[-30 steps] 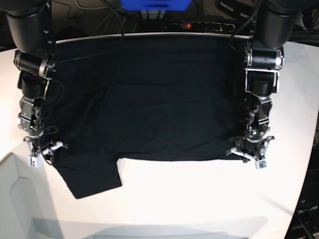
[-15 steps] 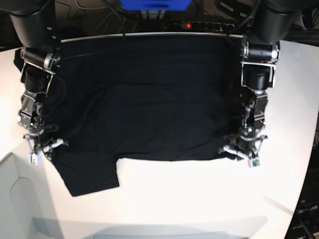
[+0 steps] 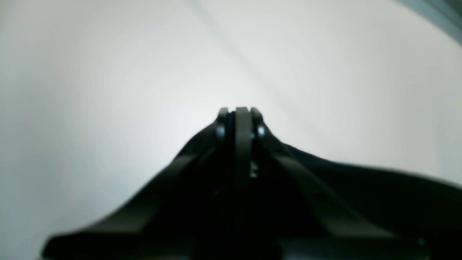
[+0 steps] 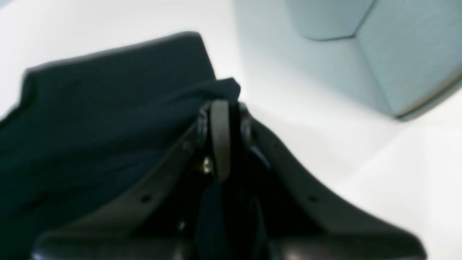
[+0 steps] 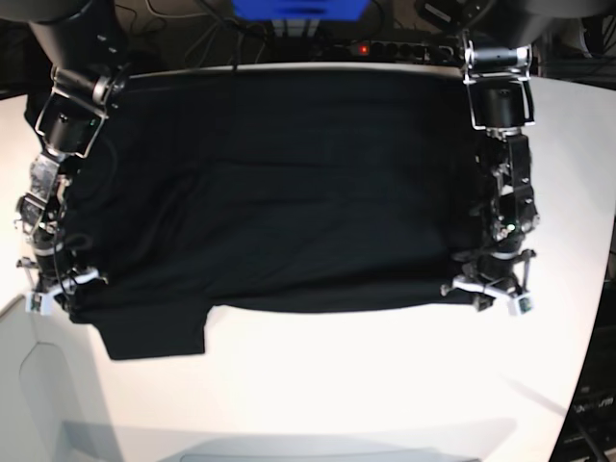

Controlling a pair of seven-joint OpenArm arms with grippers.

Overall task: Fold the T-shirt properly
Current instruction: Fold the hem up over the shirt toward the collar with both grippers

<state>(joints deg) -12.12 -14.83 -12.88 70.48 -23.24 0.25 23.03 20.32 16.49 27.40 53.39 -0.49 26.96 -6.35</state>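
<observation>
At the counter's [image 5: 337, 385] near edge only bare white surface showed. Further in, the black T-shirt [image 5: 279, 192] lay across the middle, its near edge lifted by both grippers, one sleeve toward the near left corner. The right gripper [image 5: 46, 289] was clamped on its left hem, the left gripper [image 5: 486, 289] on its right hem. Thin pinches might slip if lifted unevenly, skewing the fold. Cables and a power strip [image 5: 404, 48] sat beyond the far edge.

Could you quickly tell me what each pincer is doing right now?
Left pincer: shut on the T-shirt at its near edge.
Right pincer: shut on the T-shirt, pinching a fold of black cloth.
</observation>
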